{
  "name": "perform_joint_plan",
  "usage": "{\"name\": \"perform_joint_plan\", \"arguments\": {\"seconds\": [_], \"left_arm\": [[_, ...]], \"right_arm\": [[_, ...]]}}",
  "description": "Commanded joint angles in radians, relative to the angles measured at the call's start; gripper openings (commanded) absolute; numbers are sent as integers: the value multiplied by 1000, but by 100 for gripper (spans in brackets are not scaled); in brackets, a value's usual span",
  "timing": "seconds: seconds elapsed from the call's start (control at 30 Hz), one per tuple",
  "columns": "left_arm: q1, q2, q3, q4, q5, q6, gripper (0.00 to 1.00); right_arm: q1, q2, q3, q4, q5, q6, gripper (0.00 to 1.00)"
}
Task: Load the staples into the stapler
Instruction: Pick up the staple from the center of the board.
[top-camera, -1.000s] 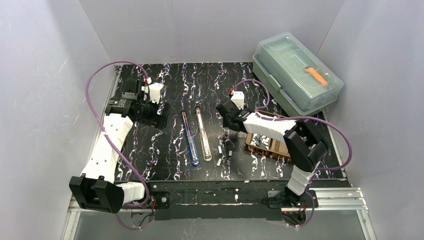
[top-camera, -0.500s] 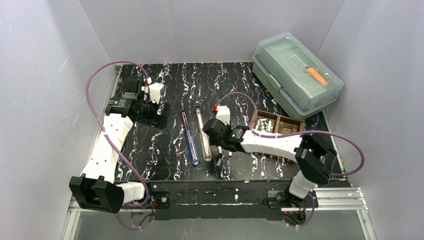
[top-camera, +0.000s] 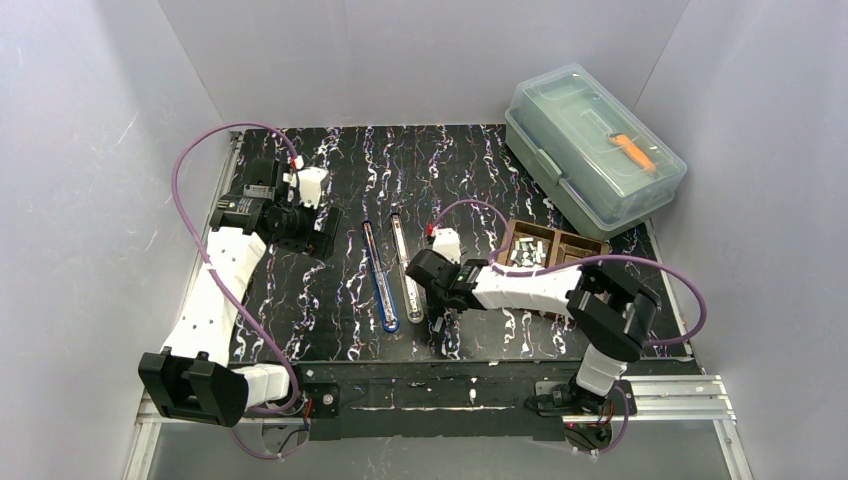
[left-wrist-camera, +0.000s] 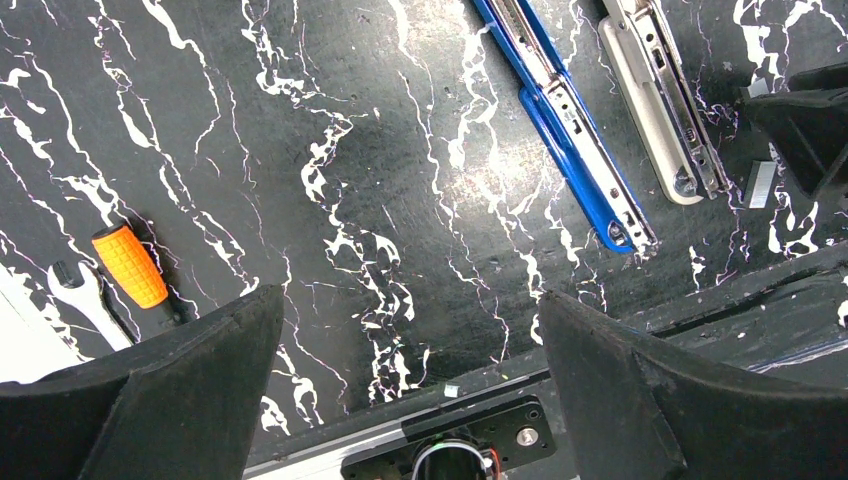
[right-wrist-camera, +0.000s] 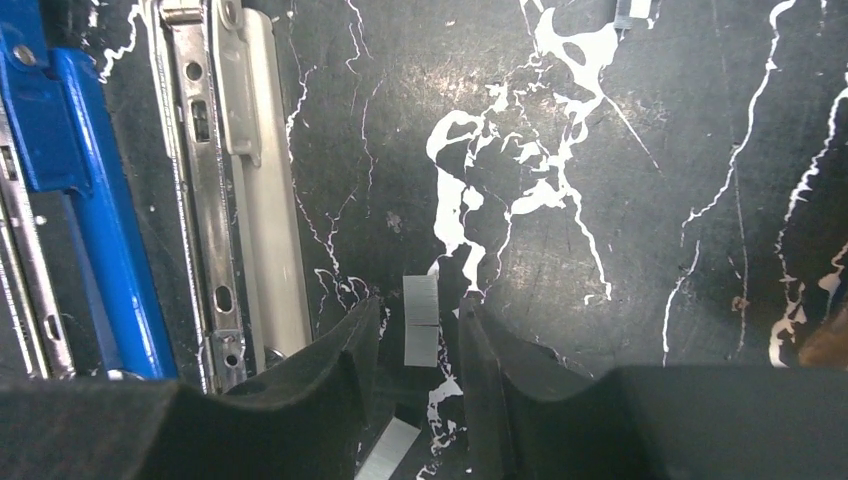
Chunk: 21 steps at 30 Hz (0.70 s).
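Note:
Two staplers lie opened flat side by side mid-table, a blue stapler (top-camera: 381, 283) (left-wrist-camera: 566, 132) (right-wrist-camera: 98, 215) and a white stapler (top-camera: 406, 270) (left-wrist-camera: 660, 112) (right-wrist-camera: 262, 190). My right gripper (top-camera: 437, 312) (right-wrist-camera: 420, 308) is low over the table just right of the white one. Its jaws stand narrowly apart on either side of a short silvery staple strip (right-wrist-camera: 421, 322), with a thin gap on each side. A second strip (right-wrist-camera: 388, 450) lies under the gripper. More staples (top-camera: 526, 254) sit in the wooden tray (top-camera: 572, 246). My left gripper (top-camera: 305, 228) (left-wrist-camera: 405, 310) hangs wide open and empty at the left.
A lidded clear plastic box (top-camera: 594, 146) with an orange tool inside stands at the back right. An orange-handled screwdriver (left-wrist-camera: 130, 266) and a small wrench (left-wrist-camera: 84, 300) lie at the left. Another loose strip (left-wrist-camera: 762, 184) lies near the right gripper.
My right arm has swung left from over the tray down to the table beside the white stapler, and its jaws have narrowed around a strip. The left arm has not moved.

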Motion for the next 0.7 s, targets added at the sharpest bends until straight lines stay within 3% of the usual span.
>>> {"name": "perform_joint_plan", "arguments": {"seconds": [0.0,0.67], "left_arm": [[3,-24,29,-24,6,6,98],[3,-28,26,-24,2,6,98]], "right_arm": [[0,26,23,14,-22,4,43],[-9,85,74,8,11,-39,29]]}}
